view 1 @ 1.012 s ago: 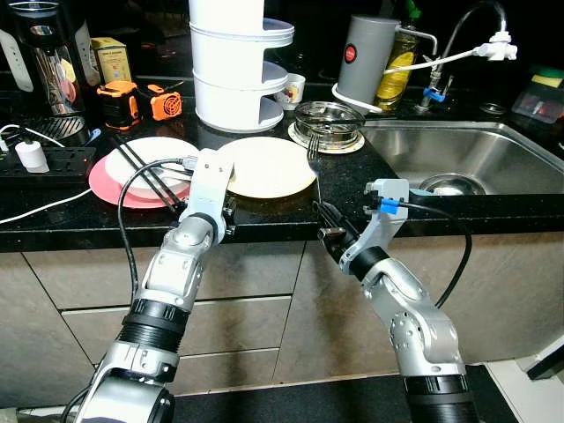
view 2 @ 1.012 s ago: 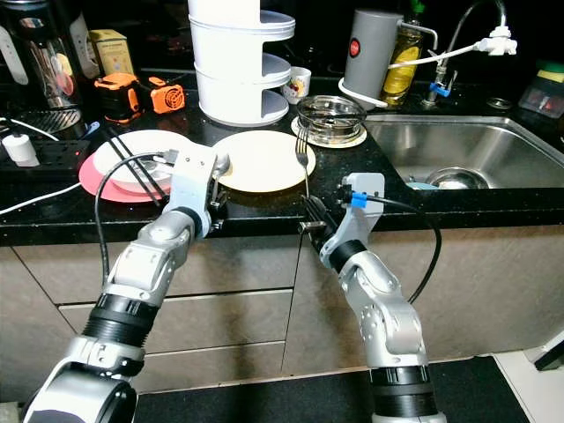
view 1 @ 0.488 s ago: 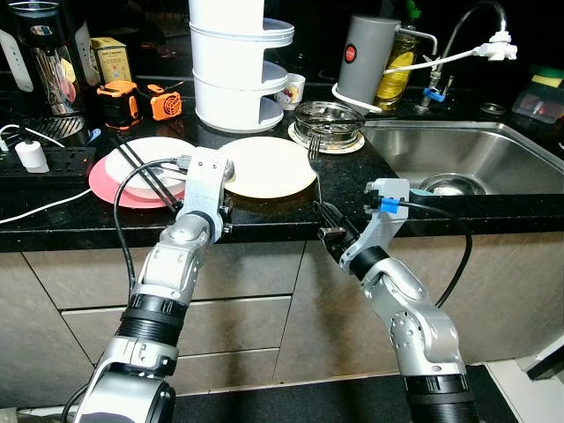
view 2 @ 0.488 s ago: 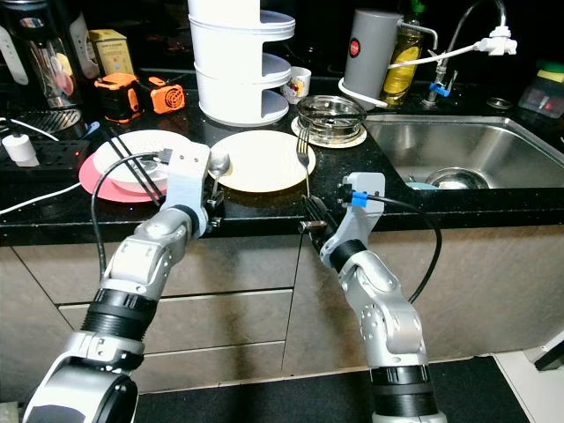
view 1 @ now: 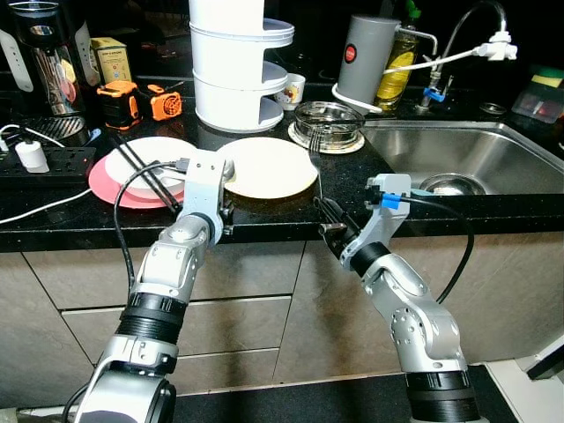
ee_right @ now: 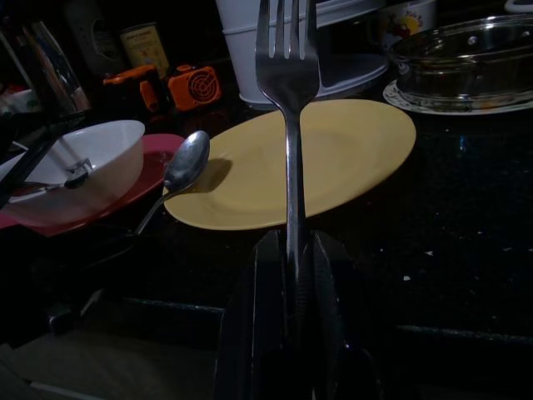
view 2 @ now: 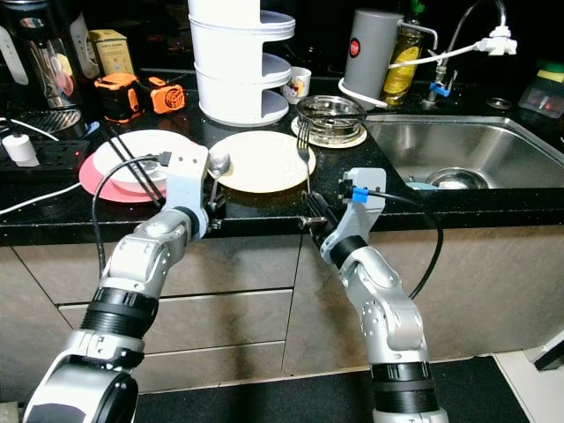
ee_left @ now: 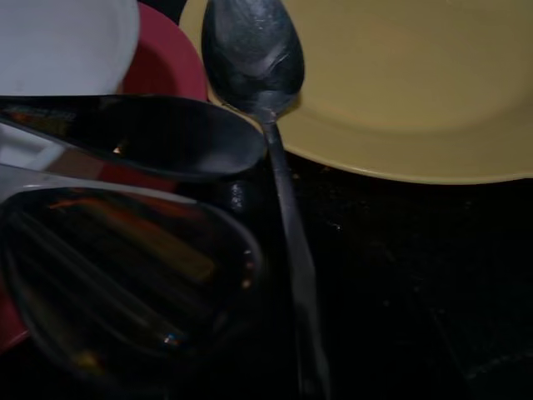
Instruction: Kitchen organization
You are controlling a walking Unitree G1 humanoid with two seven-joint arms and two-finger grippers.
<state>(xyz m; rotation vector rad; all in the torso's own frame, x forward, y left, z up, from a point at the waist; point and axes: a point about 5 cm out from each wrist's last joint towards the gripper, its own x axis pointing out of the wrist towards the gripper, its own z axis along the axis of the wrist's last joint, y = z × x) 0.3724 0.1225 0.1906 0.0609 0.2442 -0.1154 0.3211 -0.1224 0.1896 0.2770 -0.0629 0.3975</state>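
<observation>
My left gripper point(view 2: 211, 208) is shut on a metal spoon point(view 2: 218, 163) at the counter's front edge. The spoon's bowl point(ee_left: 254, 50) hangs over the near-left rim of a yellow plate point(view 1: 269, 166). My right gripper point(view 2: 313, 215) is shut on a fork point(ee_right: 287, 58), held upright with its tines up, just in front of the counter edge to the right of the plate. A white bowl point(view 1: 145, 159) with black chopsticks across it sits on a pink plate point(view 1: 107, 189), left of the yellow plate.
A white tiered container point(view 1: 238, 70) stands behind the plates. A glass dish point(view 1: 328, 119) sits on a mat beside the sink point(view 1: 458, 154). A grey kettle point(view 1: 366, 57), orange tape measures point(view 1: 137, 99) and a power strip point(view 1: 48, 163) are also on the black counter.
The right gripper has risen slightly with the fork. The left gripper with the spoon has barely shifted.
</observation>
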